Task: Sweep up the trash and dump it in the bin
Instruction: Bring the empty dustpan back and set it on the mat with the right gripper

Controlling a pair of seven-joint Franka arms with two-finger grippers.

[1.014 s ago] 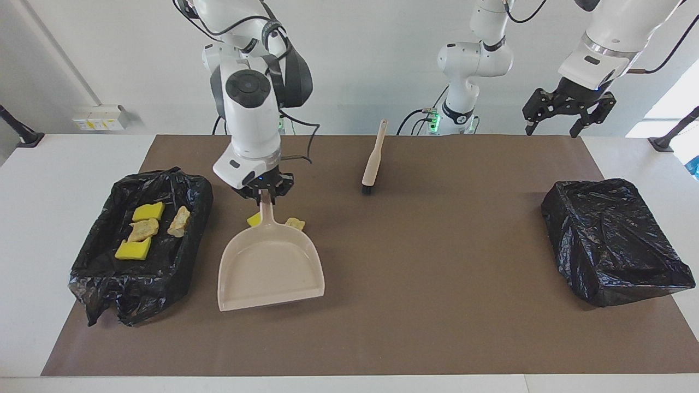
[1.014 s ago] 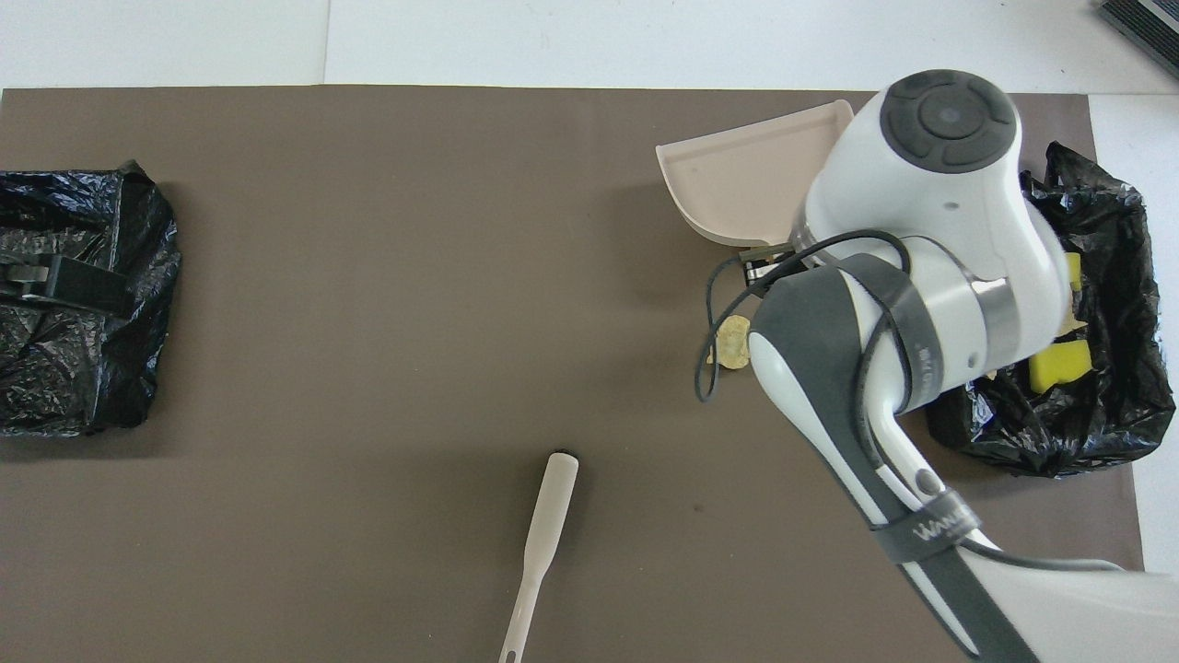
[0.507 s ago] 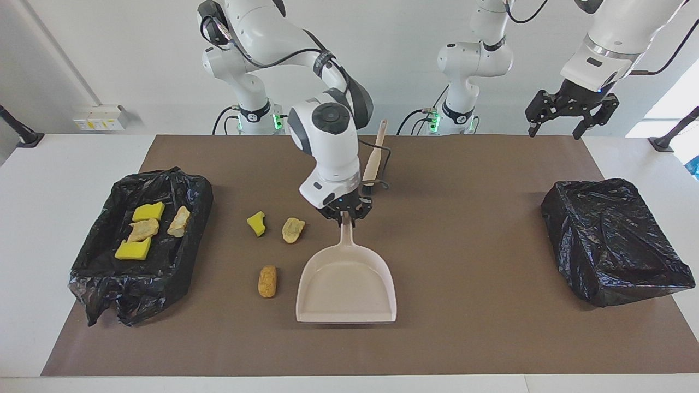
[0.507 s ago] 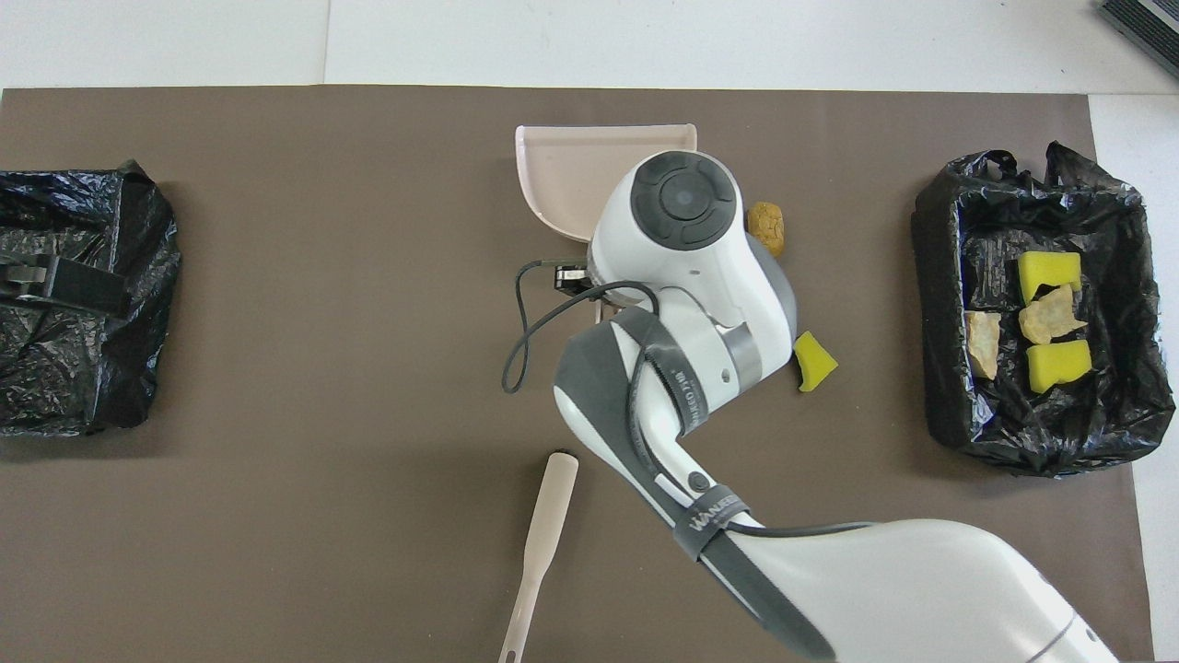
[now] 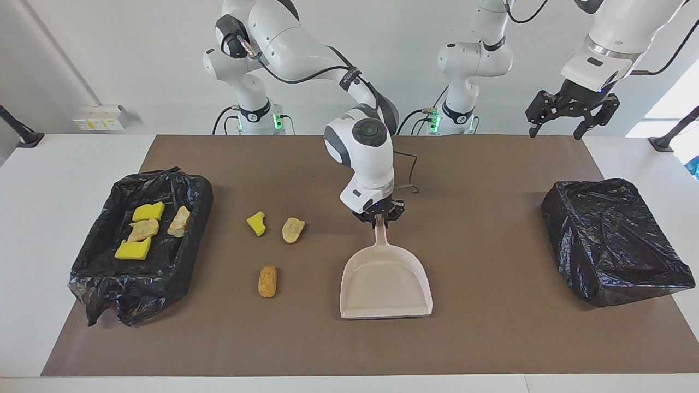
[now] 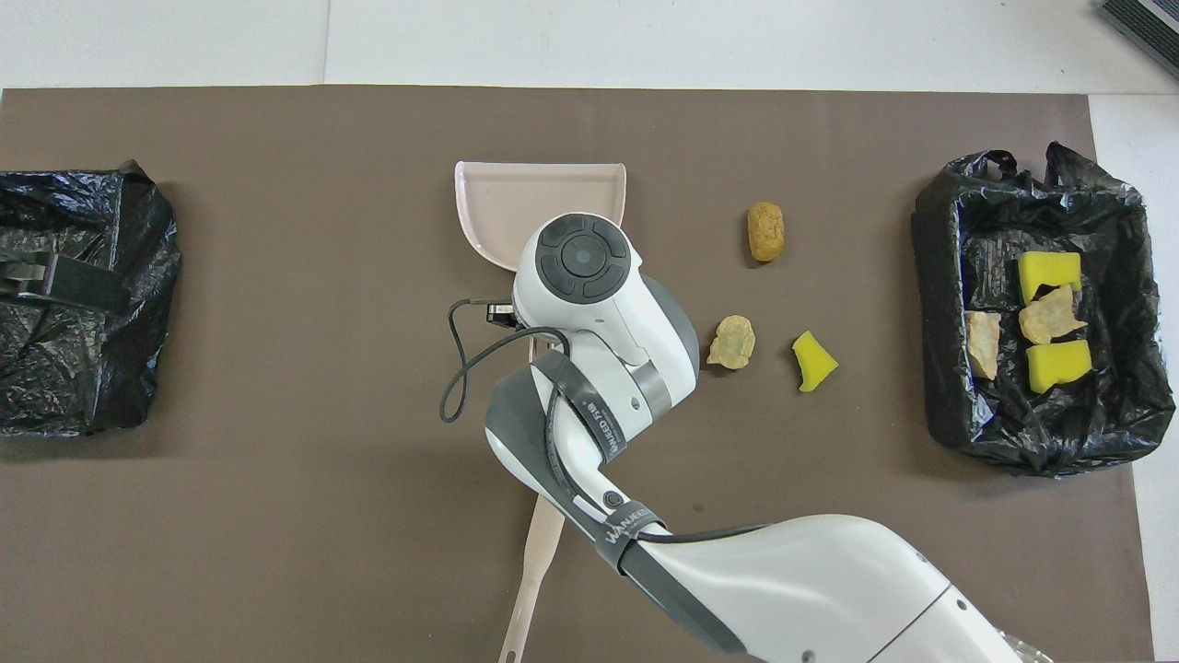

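The right tool (image 5: 378,217) is clenched on the handle of the beige dustpan (image 5: 386,284). The dustpan is held just above the brown mat (image 5: 480,338) in the middle of the desk (image 5: 33,218). Its wide mouth points away from the robots, and its handle points toward them.

Three pieces of trash lie on the mat beside the dustpan, toward the right arm's end of the desk. The orange-brown lump (image 5: 267,281) is about level with the pan's scoop. The tan lump (image 5: 292,230) and the small yellow sponge chunk (image 5: 256,223) lie nearer to the robots than the scoop, about level with the handle. The sponge chunk is the one farther from the dustpan. None of the three touches the dustpan or another piece.

Still farther from the dustpan on that same end is the open bin (image 5: 93,256) with a black bag in it. Four more pieces of trash are inside it: two yellow sponge chunks (image 5: 133,249) and two tan lumps (image 5: 143,230).

On the dustpan's other end, toward the left arm, there is a covered black bin (image 5: 611,240), well apart from the pan.

In the overhead view the brush (image 6: 534,580) lies on the mat nearer to the robots than the dustpan, partly hidden under the right arm.

The left tool (image 5: 570,114) waits up in the air, at the left arm's end. Its fingers are spread apart and hold nothing.
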